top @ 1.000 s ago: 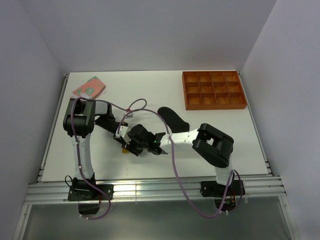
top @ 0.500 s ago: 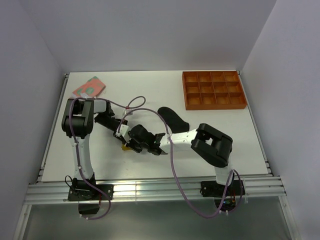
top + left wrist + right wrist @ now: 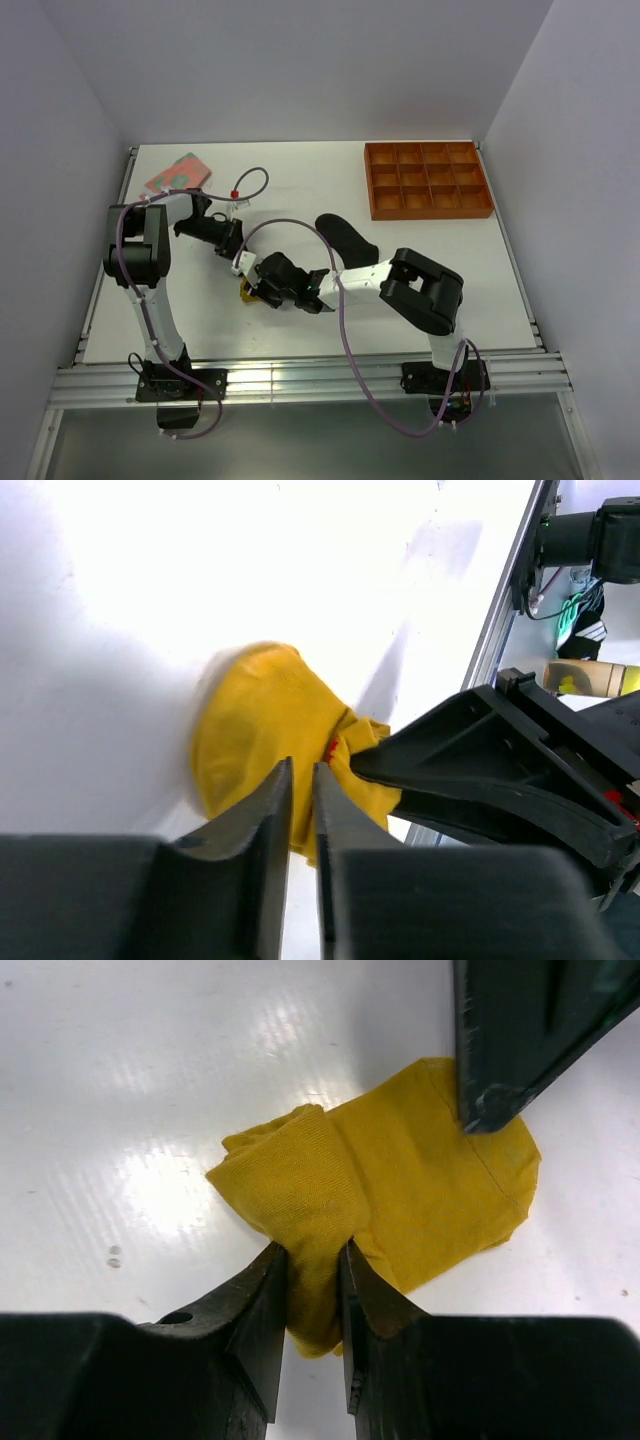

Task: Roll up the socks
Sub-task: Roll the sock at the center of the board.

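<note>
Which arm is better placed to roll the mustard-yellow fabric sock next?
Right. The right gripper pinches a fold of the mustard-yellow fabric sock between its fingers; the left gripper, nearly shut, holds nothing and is close to the sock.

A mustard-yellow sock (image 3: 400, 1190), plain but for a small red tag (image 3: 331, 750), lies mid-frame on the glossy white table (image 3: 300, 170); a plain black sock (image 3: 347, 237) is right of centre; a pink sock with green patches (image 3: 179, 174) upper left; an orange tray (image 3: 428, 180) upper right; purple cables (image 3: 345, 335) loop below.
</note>
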Controlling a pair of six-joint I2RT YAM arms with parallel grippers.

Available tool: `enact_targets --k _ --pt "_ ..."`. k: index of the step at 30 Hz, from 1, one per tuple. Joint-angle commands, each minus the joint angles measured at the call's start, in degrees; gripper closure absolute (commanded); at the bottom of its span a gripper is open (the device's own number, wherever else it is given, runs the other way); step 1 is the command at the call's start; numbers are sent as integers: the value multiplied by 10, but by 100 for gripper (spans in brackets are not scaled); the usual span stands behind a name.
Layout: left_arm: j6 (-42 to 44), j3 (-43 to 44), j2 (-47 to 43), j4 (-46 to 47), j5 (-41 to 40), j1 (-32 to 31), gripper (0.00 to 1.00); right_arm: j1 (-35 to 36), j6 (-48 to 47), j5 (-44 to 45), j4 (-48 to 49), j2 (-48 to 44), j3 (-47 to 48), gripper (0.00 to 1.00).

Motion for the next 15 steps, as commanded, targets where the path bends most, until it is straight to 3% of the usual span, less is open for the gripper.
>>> enact_targets --k 1,6,15 --pt "21 18 1 -1 5 4 83 10 16 -28 -47 18 -18 77" --pt "-18 -5 -16 55 -26 6 82 10 19 -23 -57 18 -15 78" --pt "3 1 -8 26 -57 6 82 10 25 -12 -64 26 -11 78"
